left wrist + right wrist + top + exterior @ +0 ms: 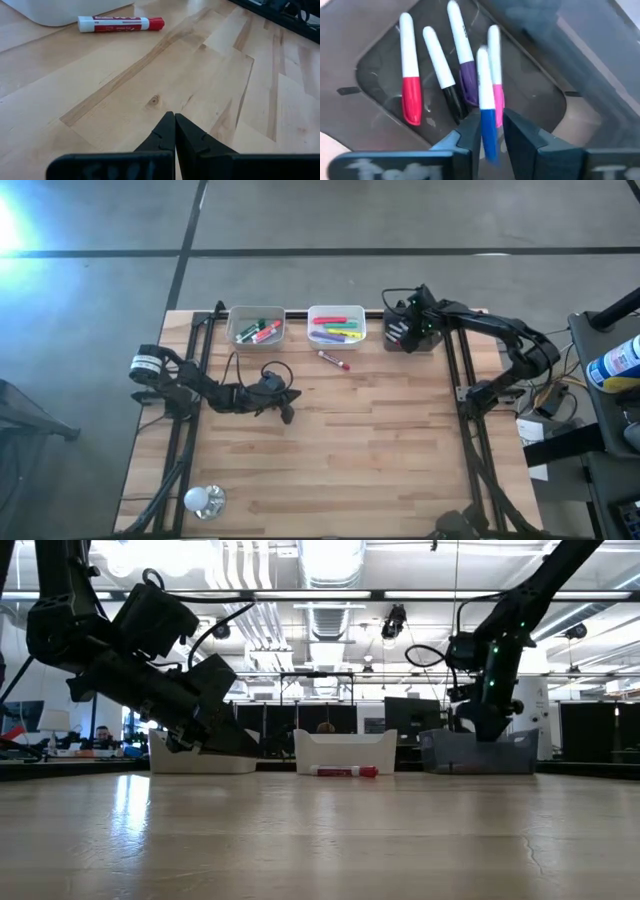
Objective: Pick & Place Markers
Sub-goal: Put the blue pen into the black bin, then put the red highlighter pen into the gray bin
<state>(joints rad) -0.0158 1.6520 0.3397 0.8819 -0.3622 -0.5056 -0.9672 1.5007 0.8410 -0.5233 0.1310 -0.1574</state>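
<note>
A red-capped marker with a white barrel (333, 360) (120, 23) (343, 771) lies flat on the table in front of the white bin (336, 311). More markers lie in the white bin and in the clear bin (256, 313). My right gripper (491, 131) (403, 332) points down into the black bin (380, 65), its fingers slightly apart. A blue-capped white marker (486, 100) stands between them. Red, black, purple and pink capped markers (440, 70) lie on the bin's floor. My left gripper (174, 117) (287, 413) is shut and empty, just above bare table left of centre. My right gripper comes from above with its fingers along the blue-capped marker, cap end (489, 131) between them. A narrow gap shows between the marker and one finger (520, 135). Whether the other finger (469, 137) touches it, I cannot tell.
The three bins stand in a row along the far edge. A white light bulb (203, 499) lies near the near left corner. Black frame rails (460, 380) run down both sides. Open wood lies in the middle and near part of the table.
</note>
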